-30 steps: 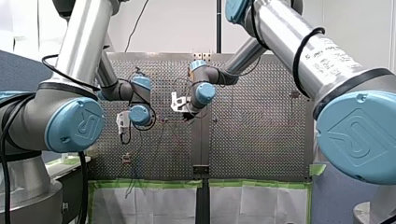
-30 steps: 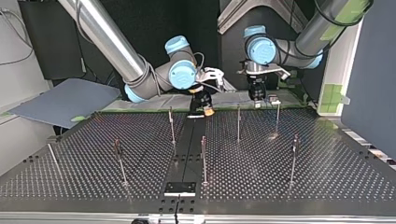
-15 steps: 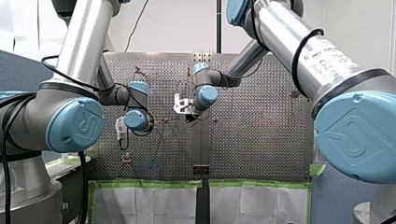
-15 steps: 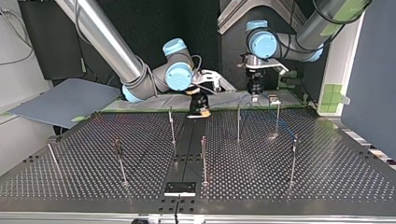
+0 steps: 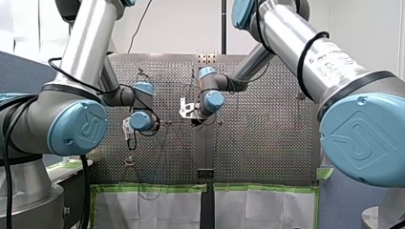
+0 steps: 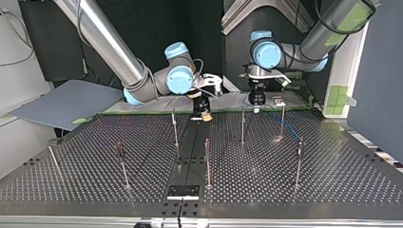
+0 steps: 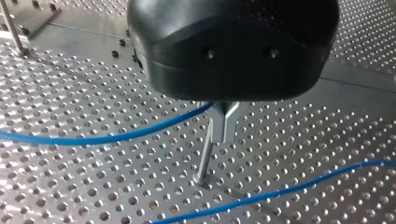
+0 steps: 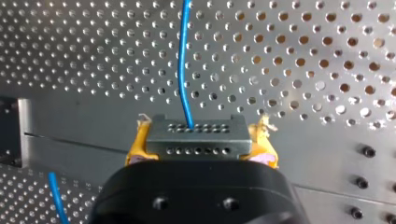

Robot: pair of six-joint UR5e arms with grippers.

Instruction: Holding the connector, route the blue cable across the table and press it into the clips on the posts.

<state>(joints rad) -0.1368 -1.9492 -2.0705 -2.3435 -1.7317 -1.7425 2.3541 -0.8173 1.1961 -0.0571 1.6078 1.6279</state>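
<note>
Right claw (image 8: 198,138) shifted; connector (image 8: 196,140) clamped between pads (image 8: 134,148).

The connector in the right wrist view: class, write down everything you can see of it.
The connector is a small grey rectangular block, metallic-looking, with two rows of small round holes on the face towards the camera. It sits level, clamped between the yellow pads of my right end effector, over the perforated table. A blue cable leaves a hole in the row farther from the end effector and runs ahead over the table.
</note>
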